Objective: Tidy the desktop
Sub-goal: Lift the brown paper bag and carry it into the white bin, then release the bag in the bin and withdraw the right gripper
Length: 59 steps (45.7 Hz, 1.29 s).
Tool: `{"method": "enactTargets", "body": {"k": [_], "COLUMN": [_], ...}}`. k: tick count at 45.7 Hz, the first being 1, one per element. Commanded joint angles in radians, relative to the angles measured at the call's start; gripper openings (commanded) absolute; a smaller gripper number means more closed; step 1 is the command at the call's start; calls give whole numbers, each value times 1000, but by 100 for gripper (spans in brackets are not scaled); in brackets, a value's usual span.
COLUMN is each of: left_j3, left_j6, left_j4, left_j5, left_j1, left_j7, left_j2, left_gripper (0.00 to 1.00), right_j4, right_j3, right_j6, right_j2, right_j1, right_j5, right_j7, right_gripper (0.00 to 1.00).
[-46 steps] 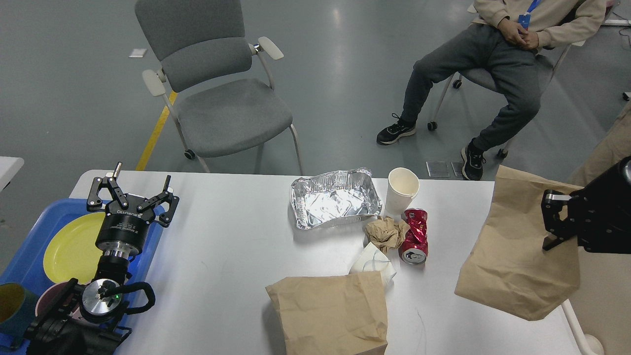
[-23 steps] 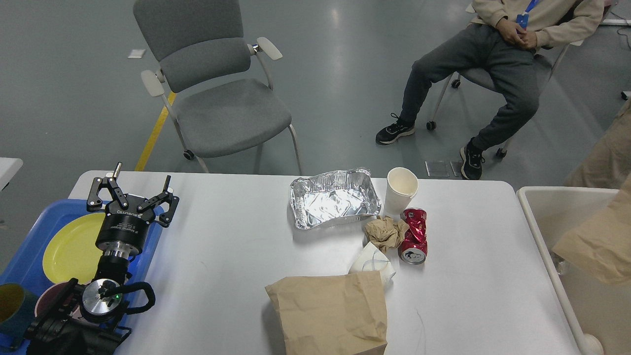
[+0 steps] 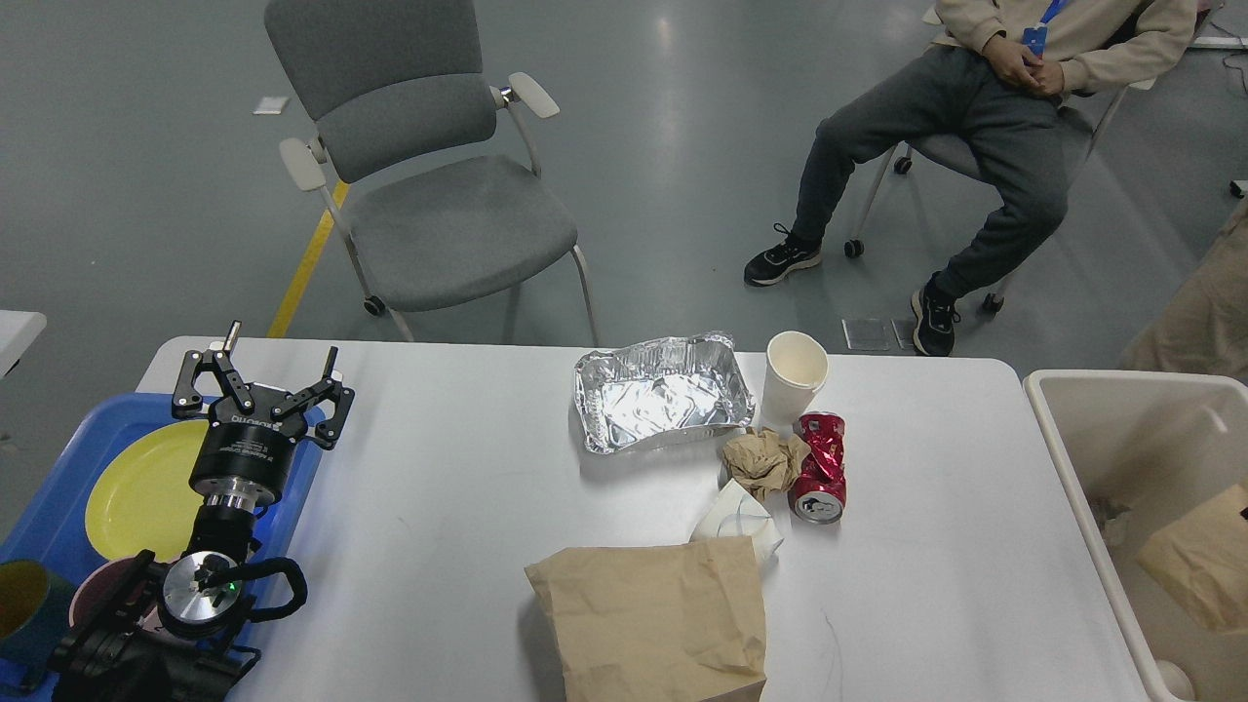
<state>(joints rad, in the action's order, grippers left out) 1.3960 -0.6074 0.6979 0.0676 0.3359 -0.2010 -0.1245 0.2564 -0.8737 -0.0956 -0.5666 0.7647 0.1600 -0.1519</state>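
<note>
Since a moment ago, one paper bag (image 3: 1194, 570) has been lowered into the bin (image 3: 1072, 468) right of the desktop (image 3: 468, 507), still held by my right gripper, while my left gripper (image 3: 261, 385) hangs spread; the remaining bag (image 3: 653, 614) looks light and crushable, best pinched at its edge.

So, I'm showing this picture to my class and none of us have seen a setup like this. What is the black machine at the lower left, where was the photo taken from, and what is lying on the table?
The photo comes from a camera in a humanoid robot's head, looking forward and down at its workspace. The black machine is the robot's left arm; its left gripper has its jaws spread open and holds nothing. The right arm is out of view.

It hangs over a blue tray holding a yellow plate. The white desktop carries rubbish: a foil tray, a paper cup, a crushed red can, a crumpled brown paper ball, a white wrapper and a brown paper bag. Right of the table stands a cream bin with another paper bag inside. Behind are an empty chair and a seated person.
</note>
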Motion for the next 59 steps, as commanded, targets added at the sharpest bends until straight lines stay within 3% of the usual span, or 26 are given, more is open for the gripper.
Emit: {"method": "enactTargets", "body": {"k": [1,7,44,45,46,50,51,53,59], "left_j3": [0,1,0,0,0,0,0,0,0], "left_j6": [0,0,0,0,0,0,0,0,0], "left_j4": [0,0,0,0,0,0,0,0,0], "left_j5": [0,0,0,0,0,0,0,0,0], "left_j1": [0,0,0,0,0,0,0,0,0], "left_j7": [0,0,0,0,0,0,0,0,0], "left_j2": [0,-1,0,0,0,-1,0,-1,0], "left_gripper": [96,96,96,96,96,96,96,96,96], "right_j4": [-158,-192,-184,-184,-186,-189,-190,-190,-187], "right_j3": [30,35,33,33,33,32,33,32,32], "right_j6": [71,125,131,134,135,142,146,155,163], "right_j2": [126,201,237,237,237,234,234,235,235], "right_j1": [-149,-211,-285,-285,-285,-283,-283,-283,-285], "right_j5": [6,6,4,4,4,4,4,4,4], "right_j7": [-2,-11,-9,-9,-9,-3,-3,-3,-5], "right_gripper": [0,0,0,5,17,85,94,100,100]}}
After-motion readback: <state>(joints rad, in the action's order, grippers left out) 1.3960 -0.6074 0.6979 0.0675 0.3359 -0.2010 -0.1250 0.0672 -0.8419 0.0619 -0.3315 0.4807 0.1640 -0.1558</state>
